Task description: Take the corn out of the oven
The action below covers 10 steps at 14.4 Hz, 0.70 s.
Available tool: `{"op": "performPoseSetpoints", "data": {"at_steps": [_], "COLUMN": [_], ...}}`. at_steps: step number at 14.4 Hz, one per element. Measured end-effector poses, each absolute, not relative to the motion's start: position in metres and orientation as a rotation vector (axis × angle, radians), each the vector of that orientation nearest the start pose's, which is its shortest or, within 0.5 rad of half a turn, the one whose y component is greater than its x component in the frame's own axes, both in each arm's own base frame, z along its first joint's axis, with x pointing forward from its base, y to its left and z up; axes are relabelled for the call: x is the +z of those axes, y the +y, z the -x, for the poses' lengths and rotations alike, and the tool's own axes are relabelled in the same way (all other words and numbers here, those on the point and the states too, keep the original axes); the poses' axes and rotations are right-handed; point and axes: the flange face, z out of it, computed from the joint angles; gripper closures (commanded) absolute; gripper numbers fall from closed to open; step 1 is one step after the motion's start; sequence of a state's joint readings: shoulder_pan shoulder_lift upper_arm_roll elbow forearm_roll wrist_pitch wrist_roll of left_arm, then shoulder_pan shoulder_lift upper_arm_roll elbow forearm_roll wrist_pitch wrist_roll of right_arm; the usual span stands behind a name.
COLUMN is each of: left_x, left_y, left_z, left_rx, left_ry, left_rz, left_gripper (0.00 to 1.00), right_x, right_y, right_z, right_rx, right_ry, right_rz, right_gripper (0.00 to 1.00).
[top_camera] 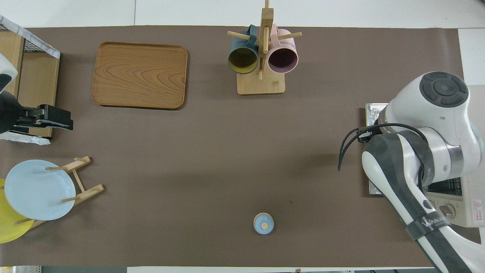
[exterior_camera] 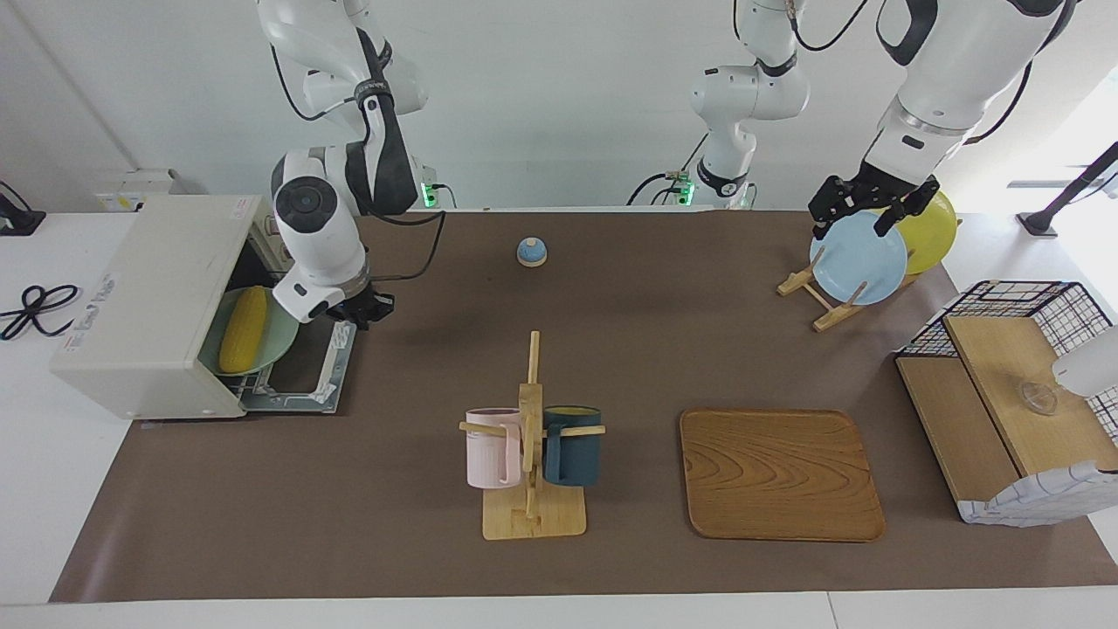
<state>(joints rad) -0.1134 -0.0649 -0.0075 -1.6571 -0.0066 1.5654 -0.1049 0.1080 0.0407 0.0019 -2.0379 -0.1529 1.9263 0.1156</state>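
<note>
- Inside the oven (exterior_camera: 144,301), at the right arm's end of the table, the corn (exterior_camera: 243,329) is seen lying on a green plate (exterior_camera: 278,335) on the pulled-out rack, with the door (exterior_camera: 306,376) folded down flat
- The right gripper (exterior_camera: 360,311) is being raised near the door and the plate; it cannot be told if its fingers are spread or pressed together, and nothing is seen in them
- The corn should be gripped across its thick middle, it seems, so it is not rolled off the plate, and it should be lifted clear before being pulled out
- The left gripper (exterior_camera: 860,210) is kept waiting near the wooden shelf, its fingers spread wide
- One corn, one oven, two mugs (exterior_camera: 533,445), one wooden tray (exterior_camera: 780,474) and one small blue bell (exterior_camera: 531,252) are counted
</note>
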Motion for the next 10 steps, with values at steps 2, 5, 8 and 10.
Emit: {"op": "performPoseSetpoints", "data": {"at_steps": [2,5,8,10], "left_x": [0.619,0.619,0.619,0.619], "left_y": [-0.065,-0.065,-0.065,-0.065], "left_z": [-0.529,-0.529,-0.529,-0.529], "left_rx": [0.043,0.043,0.043,0.043], "left_ry": [0.025,0.025,0.025,0.025], "left_rz": [3.144,3.144,3.144,3.144], "left_gripper": [0.0,0.0,0.0,0.0], "right_x": [0.43,0.425,0.402,0.393], "right_y": [0.031,-0.009,-0.037,-0.039], "right_z": [-0.538,-0.541,-0.535,-0.531], "right_rx": [0.182,0.14,0.103,0.123], "right_ry": [-0.156,-0.251,-0.241,-0.237], "right_rz": [3.322,3.313,3.305,3.302], "right_gripper": [0.42,0.46,0.49,0.5]}}
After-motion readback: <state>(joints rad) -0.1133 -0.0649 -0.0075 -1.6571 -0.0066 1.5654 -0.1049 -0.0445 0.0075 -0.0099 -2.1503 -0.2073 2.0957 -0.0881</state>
